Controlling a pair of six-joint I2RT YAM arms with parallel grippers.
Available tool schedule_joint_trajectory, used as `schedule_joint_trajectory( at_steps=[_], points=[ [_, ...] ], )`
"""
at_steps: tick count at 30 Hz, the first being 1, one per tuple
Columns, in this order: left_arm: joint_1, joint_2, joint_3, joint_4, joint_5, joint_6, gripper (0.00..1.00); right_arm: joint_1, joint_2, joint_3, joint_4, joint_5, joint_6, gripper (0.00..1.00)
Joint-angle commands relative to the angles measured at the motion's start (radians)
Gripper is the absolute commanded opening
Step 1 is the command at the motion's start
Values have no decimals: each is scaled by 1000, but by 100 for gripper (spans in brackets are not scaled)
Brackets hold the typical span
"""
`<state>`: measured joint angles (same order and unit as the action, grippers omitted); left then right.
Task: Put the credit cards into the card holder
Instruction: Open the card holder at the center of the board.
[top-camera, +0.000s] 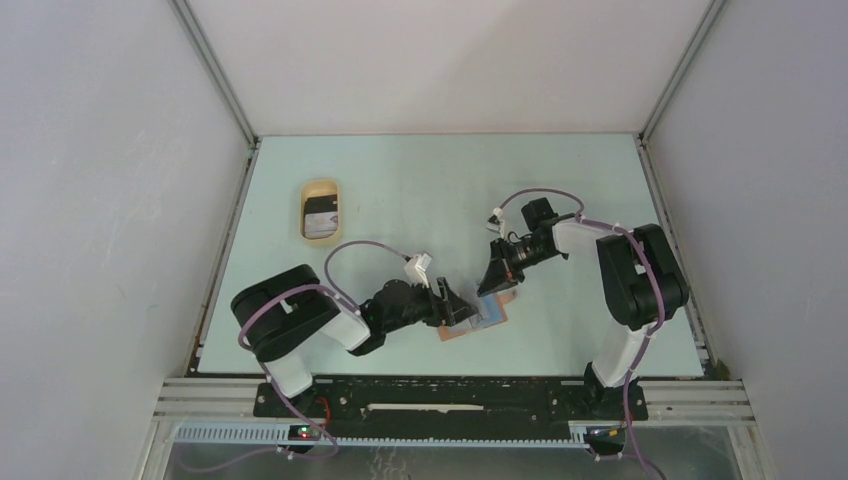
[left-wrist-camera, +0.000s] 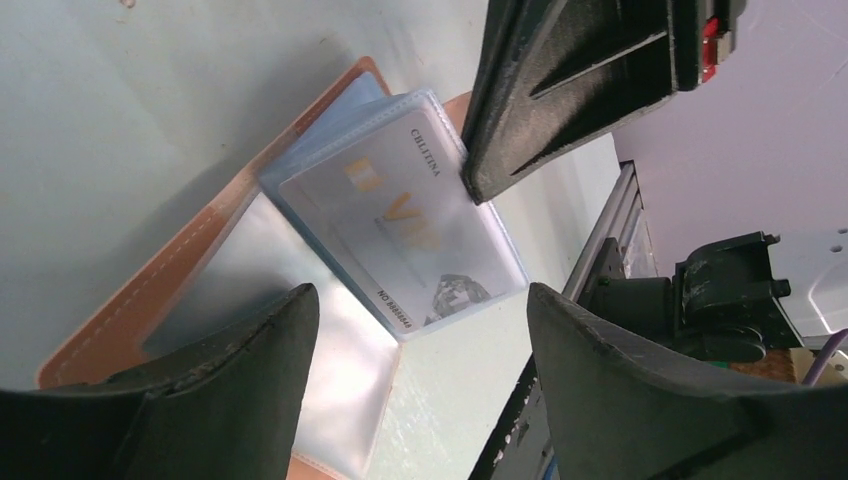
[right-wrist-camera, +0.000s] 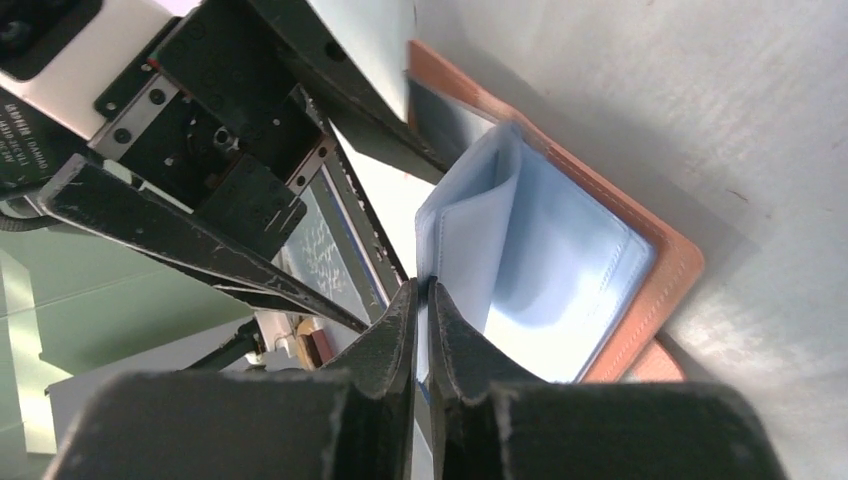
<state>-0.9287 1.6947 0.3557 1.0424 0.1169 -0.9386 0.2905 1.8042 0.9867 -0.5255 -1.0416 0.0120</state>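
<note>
Brown card holder (top-camera: 480, 320) lying open on the surface (top-camera: 420, 190), left pincer (left-wrist-camera: 420, 300) wide open, holding nothing, holder just in front of it, right pincer (right-wrist-camera: 421, 290) pinched tight on its clear pocket page (right-wrist-camera: 470, 245), a card (left-wrist-camera: 400, 220) inside

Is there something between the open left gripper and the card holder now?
Nothing visible does. The left gripper, jaws open, faces the card holder directly. The right gripper pinches a clear sleeve at its edge, off to one side of that path.
</note>
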Motion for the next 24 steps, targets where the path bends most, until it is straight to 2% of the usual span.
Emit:
schedule_joint_trajectory(
  at_steps=[1, 16, 24],
  points=[
    [7, 39, 4, 65, 12, -31, 83, 16, 10, 5, 17, -76, 22, 14],
    [11, 77, 1, 126, 18, -57, 83, 44, 61, 6, 25, -137, 34, 21],
    [26, 107, -10, 163, 30, -79, 75, 51, 67, 6, 23, -137, 31, 22]
  ],
)
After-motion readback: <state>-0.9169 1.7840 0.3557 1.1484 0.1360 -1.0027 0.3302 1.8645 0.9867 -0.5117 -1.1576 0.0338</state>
